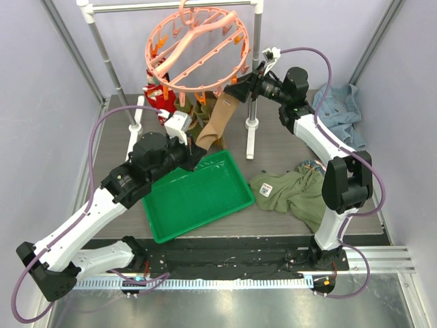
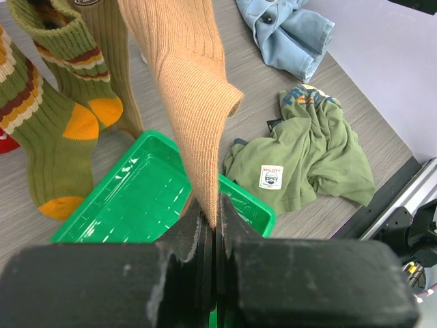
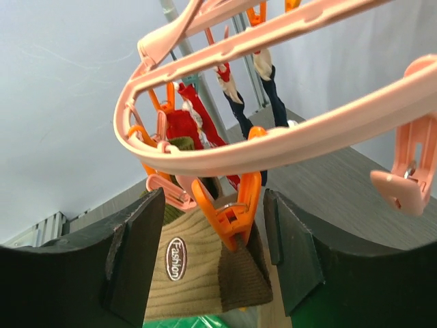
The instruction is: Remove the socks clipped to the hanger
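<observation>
Two pincers are working one sock: my left gripper (image 2: 215, 229) is pinching the toe of the tan ribbed sock (image 2: 191, 102), jaws closed tight on the knit, while my right gripper (image 3: 215, 253) is gaping wide around the orange peg (image 3: 229, 212) that is biting the cuff. Outward, the salmon plastic hanger (image 3: 273, 147) is curving overhead, its rim dangling hard little clips. I am judging the job barely begun: olive striped socks (image 2: 61, 130), red ones (image 3: 184, 126) and navy ones (image 3: 270, 102) are hanging clipped, and no sock is lying in the glossy green tray (image 2: 136, 198).
</observation>
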`<state>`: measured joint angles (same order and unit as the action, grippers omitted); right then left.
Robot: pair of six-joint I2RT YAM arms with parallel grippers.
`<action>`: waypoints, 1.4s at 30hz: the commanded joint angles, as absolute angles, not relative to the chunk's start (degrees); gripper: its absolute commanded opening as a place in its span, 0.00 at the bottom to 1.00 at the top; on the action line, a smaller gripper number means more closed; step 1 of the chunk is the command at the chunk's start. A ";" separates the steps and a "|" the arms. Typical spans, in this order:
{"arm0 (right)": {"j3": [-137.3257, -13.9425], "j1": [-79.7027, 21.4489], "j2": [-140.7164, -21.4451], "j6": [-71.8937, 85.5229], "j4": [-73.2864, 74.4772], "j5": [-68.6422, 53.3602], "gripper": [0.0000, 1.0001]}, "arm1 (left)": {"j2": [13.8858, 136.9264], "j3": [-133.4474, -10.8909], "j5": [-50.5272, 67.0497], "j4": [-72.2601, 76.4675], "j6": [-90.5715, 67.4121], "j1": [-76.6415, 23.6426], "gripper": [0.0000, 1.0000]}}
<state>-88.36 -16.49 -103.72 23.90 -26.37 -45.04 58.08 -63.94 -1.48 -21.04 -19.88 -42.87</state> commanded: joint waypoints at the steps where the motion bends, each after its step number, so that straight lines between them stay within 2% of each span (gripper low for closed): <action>1: -91.94 -16.17 -103.97 28.20 -34.62 -47.37 0.67 | 56.78 -63.81 -1.06 -18.90 -18.81 -42.80 0.00; 3: -91.58 -16.17 -104.24 29.70 -36.73 -47.72 0.67 | 56.69 -63.63 -0.97 -18.90 -18.72 -42.80 0.00; 9: -91.41 -15.65 -103.71 30.14 -37.53 -47.46 0.51 | 56.95 -63.54 -1.05 -18.81 -18.72 -42.72 0.00; 12: -91.41 -15.29 -103.62 30.32 -37.53 -47.37 0.40 | 56.95 -63.63 -1.14 -18.90 -18.72 -42.80 0.00; 13: -91.32 -15.29 -103.62 30.32 -37.44 -47.46 0.31 | 57.04 -63.55 -1.14 -18.90 -18.72 -42.80 0.00; 19: -92.02 -15.21 -104.15 30.15 -35.95 -48.08 0.01 | 57.22 -63.63 -1.67 -18.81 -18.72 -42.80 0.00; 23: -92.63 -15.29 -104.59 30.32 -34.72 -47.73 0.01 | 57.30 -63.63 -1.76 -18.90 -18.55 -42.80 0.00; 24: -92.81 -15.21 -104.59 30.41 -34.37 -47.55 0.02 | 57.22 -63.55 -1.76 -18.90 -18.54 -42.80 0.00; 27: -93.08 -15.29 -104.50 30.76 -32.79 -46.23 0.15 | 57.04 -63.54 -2.02 -18.90 -18.46 -42.80 0.00; 28: -92.99 -15.38 -104.41 30.76 -32.17 -45.88 0.23 | 56.87 -63.54 -2.11 -18.98 -18.46 -42.80 0.00; 30: -92.38 -15.29 -103.98 31.11 -31.55 -44.04 0.33 | 56.43 -63.37 -2.28 -18.99 -18.54 -42.80 0.00; 31: -92.03 -15.21 -103.80 31.46 -31.55 -43.51 0.42 | 56.34 -63.28 -2.46 -18.81 -18.63 -42.80 0.00; 36: -87.64 -15.29 -101.26 33.93 -33.05 -42.37 0.64 | 55.82 -65.39 -2.20 -22.40 -19.95 -42.80 0.01; 42: -82.27 -15.29 -96.60 30.15 -25.06 -38.32 0.72 | 53.44 -65.83 -5.18 -28.37 -20.57 -42.80 0.00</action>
